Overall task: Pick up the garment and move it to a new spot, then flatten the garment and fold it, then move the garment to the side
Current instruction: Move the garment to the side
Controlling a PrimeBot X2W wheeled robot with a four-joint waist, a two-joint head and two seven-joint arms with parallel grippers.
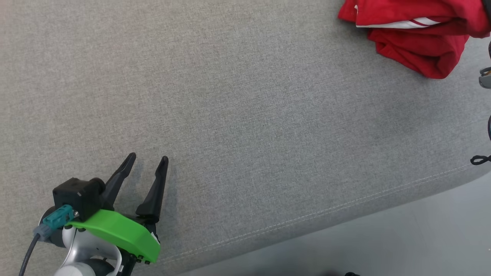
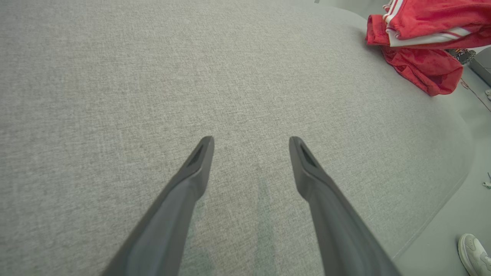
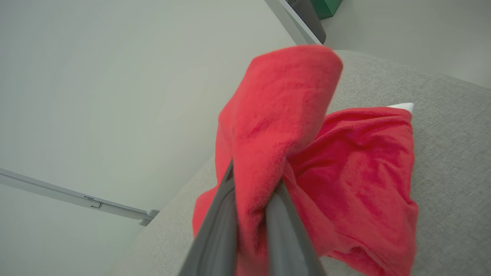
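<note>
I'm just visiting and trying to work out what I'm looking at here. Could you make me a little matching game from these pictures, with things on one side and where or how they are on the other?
Things:
1. left gripper
2. right gripper
3. garment
4. white shoe

Place or state:
A. on the floor, beside the grey cushion
B. open, over bare grey fabric
C. clamped shut on cloth
D. red with white stripes, bunched at the cushion's far right

Pairs: 1-B, 2-C, 3-D, 4-A
</note>
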